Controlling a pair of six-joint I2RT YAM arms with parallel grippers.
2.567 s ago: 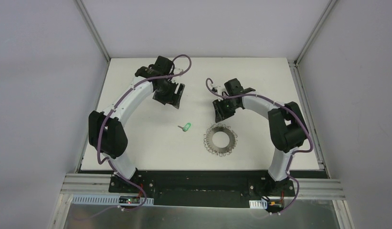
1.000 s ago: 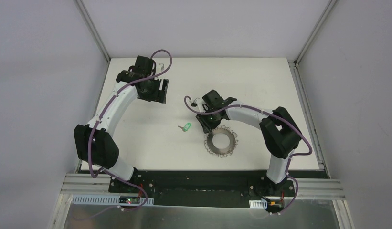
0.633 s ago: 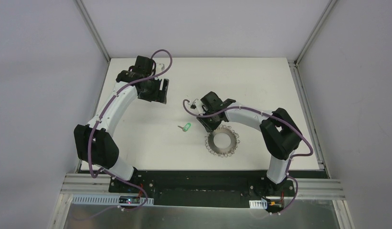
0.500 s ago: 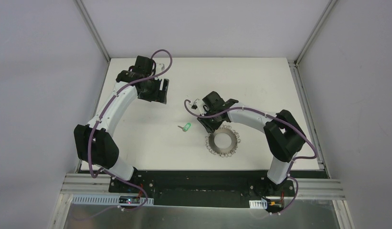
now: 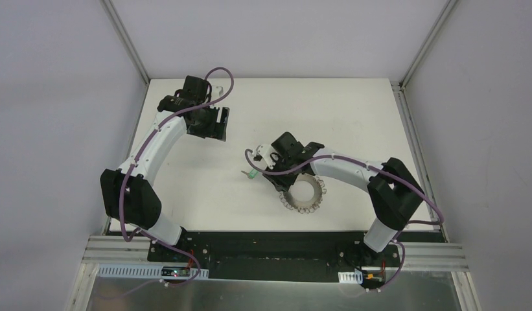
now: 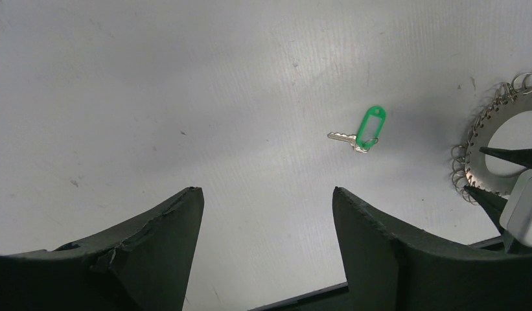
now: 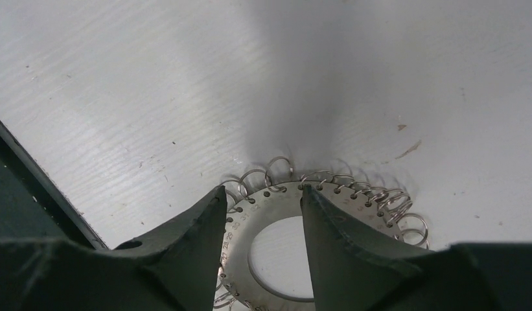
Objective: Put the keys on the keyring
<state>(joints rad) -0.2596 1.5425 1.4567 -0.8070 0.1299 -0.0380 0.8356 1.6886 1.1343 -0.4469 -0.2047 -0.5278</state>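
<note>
Right gripper (image 7: 261,191) is hanging low over the keyring (image 7: 271,205), its fingers partly open and holding nothing. One tip is standing at each side of the ring's band, near the looped outer edge. Whether the tips are touching the metal, one cannot tell. Left gripper (image 6: 266,191) is hovering wide open, gripping nothing, over the far-left part of the table (image 5: 354,116), well apart from both things. One key (image 6: 365,131) with a green head is lying flat just left of the one keyring, not touching it. Small numbers are running along the ring's punched holes, too small to read. The ring is lying near the table's near edge, and white surface is spreading wide behind it.
</note>
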